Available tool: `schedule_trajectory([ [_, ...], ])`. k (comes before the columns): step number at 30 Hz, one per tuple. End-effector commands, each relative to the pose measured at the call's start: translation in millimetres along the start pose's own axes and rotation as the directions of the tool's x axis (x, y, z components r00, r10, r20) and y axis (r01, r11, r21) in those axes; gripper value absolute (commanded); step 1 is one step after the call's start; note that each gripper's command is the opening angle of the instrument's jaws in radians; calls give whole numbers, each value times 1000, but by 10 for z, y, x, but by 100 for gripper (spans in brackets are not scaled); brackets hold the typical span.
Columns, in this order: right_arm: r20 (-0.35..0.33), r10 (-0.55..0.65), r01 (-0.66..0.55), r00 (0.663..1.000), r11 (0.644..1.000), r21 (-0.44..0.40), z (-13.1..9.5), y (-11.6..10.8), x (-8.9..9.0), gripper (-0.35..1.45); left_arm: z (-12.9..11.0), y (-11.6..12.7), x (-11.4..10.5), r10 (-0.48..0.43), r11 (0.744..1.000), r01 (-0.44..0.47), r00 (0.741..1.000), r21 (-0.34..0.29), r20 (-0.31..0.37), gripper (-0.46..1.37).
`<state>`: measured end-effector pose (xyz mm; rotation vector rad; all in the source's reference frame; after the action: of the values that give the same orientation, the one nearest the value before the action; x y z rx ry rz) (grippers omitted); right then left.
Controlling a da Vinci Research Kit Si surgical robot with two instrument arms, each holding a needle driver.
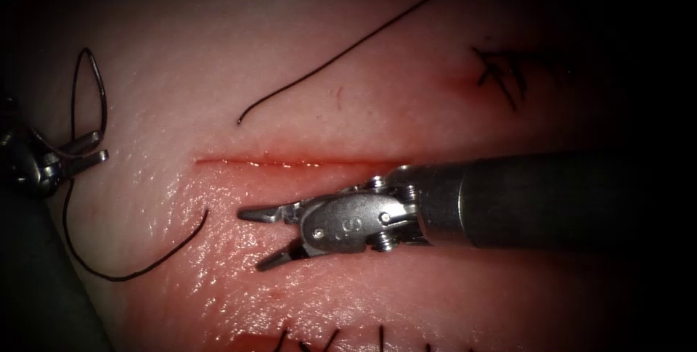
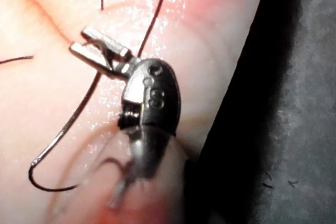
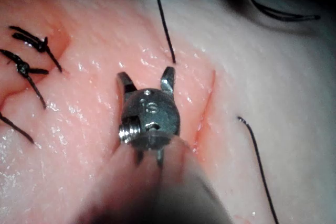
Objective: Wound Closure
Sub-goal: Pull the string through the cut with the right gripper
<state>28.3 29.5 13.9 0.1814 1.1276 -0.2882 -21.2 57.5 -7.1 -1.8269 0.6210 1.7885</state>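
The right hand (image 1: 265,239) hovers open just below the cut (image 1: 290,162), bare tissue (image 1: 181,91) ahead of it. Thread (image 1: 138,273) curves near its tips; another strand (image 1: 348,51) crosses beyond the cut.

— What lies around the work?
— A grey, grainy surface (image 2: 307,129), out past the left fingers (image 2: 107,40), with a band of deep shadow (image 2: 247,103) in between.
— And the light?
— Bright around the right fingers (image 1: 261,214), fading to dark farther out.
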Motion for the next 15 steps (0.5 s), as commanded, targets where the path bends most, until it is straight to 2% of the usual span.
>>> schedule_trajectory([
  [1, 2, 1, -1, 1000, 1000, 1, -1, 1, 1, 102, 0, 0, 1, -2, 1000, 2, 1000, -5, 0, -35],
  [8, 19, 26, -26, 999, 999, -37, -7, 17, 2, 102, 1, 1, 8, 4, 1000, -4, 1000, -14, -4, -35],
  [15, 5, 117, -116, 993, 990, -74, 11, 24, -9, 102, 4, 3, 19, 10, 1000, -11, 1000, -27, -17, -35],
])
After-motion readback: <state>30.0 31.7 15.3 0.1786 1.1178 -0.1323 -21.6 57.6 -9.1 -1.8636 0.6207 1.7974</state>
